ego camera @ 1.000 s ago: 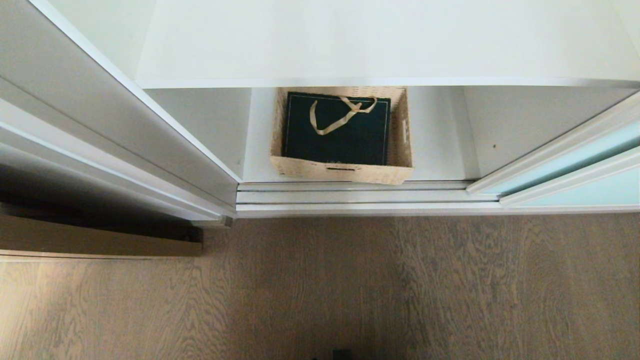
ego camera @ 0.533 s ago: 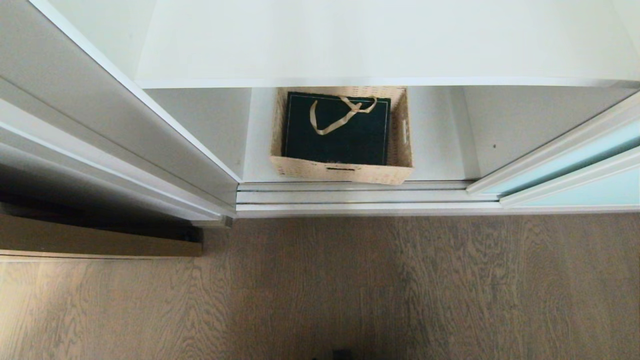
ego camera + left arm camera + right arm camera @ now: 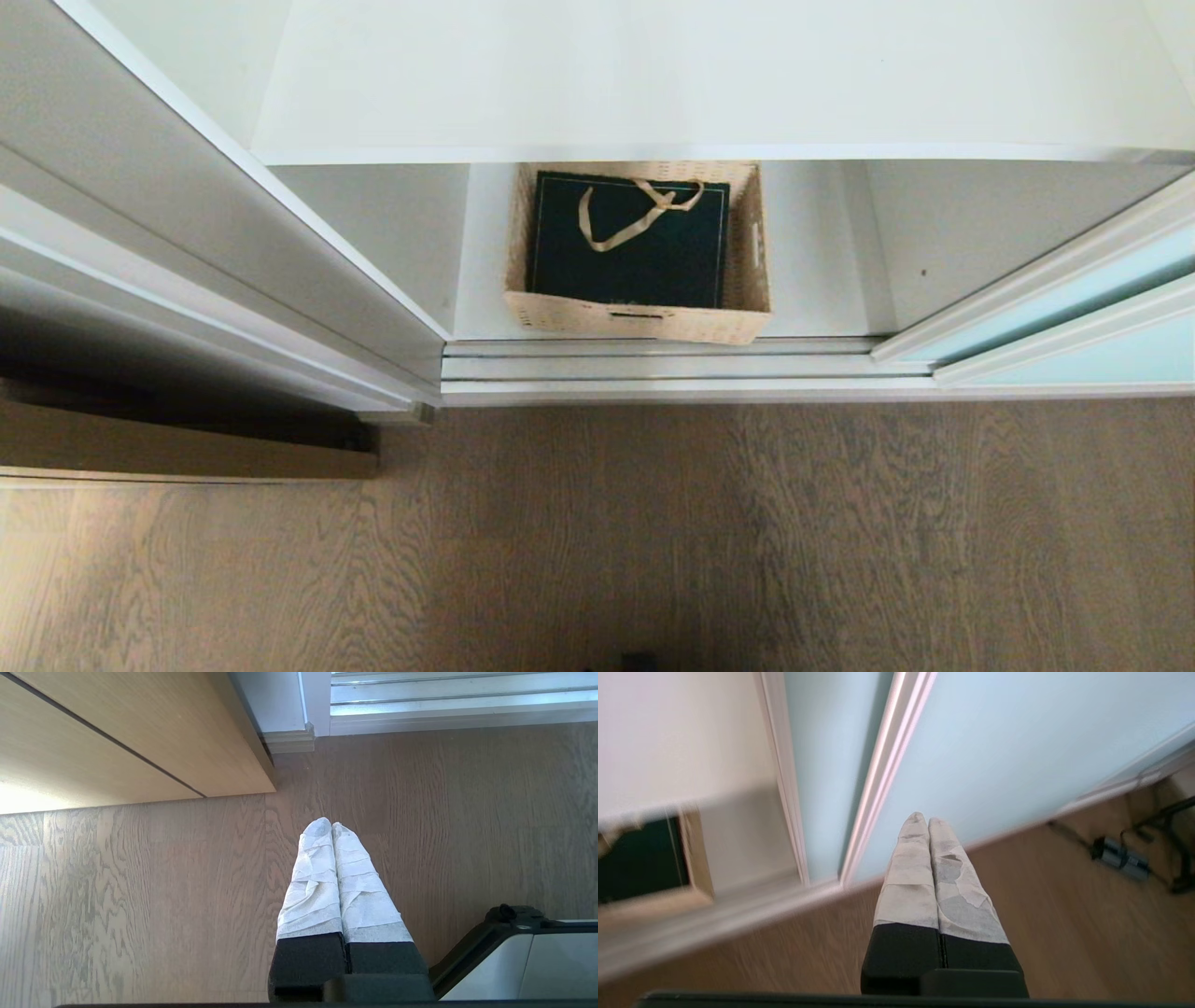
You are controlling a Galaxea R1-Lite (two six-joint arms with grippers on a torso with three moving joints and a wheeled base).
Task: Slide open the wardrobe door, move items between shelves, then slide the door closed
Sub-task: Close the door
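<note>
Nothing shifted in the head view since a second ago: same framing, neither arm visible there. Wicker basket (image 3: 638, 317) on the lower shelf (image 3: 812, 280), front wall just behind the floor track (image 3: 672, 369), free shelf on both sides. Inside it, lying flat, the dark green gift bag (image 3: 627, 257), gold ribbon handle (image 3: 635, 213) loose on top. Above, upper shelf (image 3: 709, 84) bare, its front edge overhanging the basket's back. Sliding wardrobe door (image 3: 1074, 294) pushed off to the right, opening wide. Right gripper (image 3: 923, 819) pointing at the door's frosted glass (image 3: 1017, 742), jaws pressed together, holding nothing. Left gripper (image 3: 331, 825) over the wood floor (image 3: 140, 882) near a light wood cabinet (image 3: 117, 732), jaws likewise closed and empty.
</note>
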